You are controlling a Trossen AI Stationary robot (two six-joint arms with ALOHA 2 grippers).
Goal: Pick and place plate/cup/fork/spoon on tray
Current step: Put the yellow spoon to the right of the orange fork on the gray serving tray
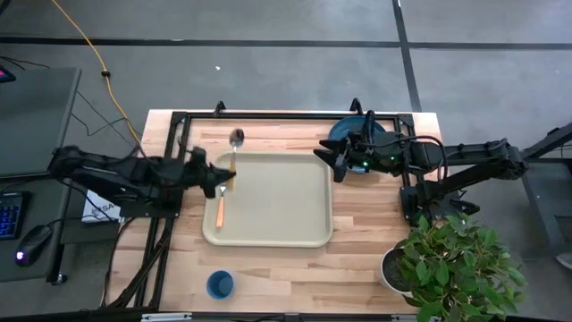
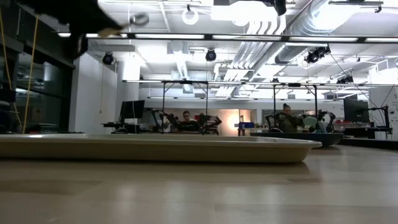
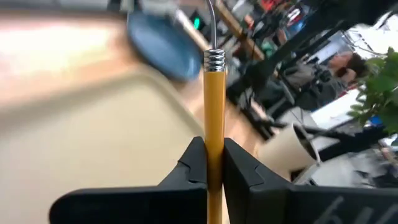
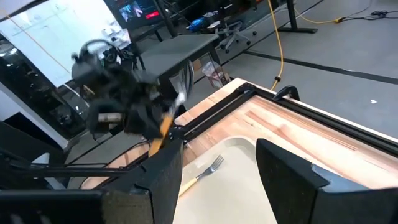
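We see a cream-beige tray point(image 1: 273, 201) on a pale, wood-grained table point(image 1: 375, 259). At its 9 o'clock edge lies the fork point(image 1: 221, 207), orange-handled with silver tines. The spoon point(image 1: 235, 150), at 11 o'clock, has a silver bowl and orange handle. The plate point(image 1: 347, 132) at 2 o'clock and the cup point(image 1: 220, 284) at 7 o'clock are blue. Both arms are dark; the plant point(image 1: 456, 264) is green in a white pot point(image 1: 390, 268).
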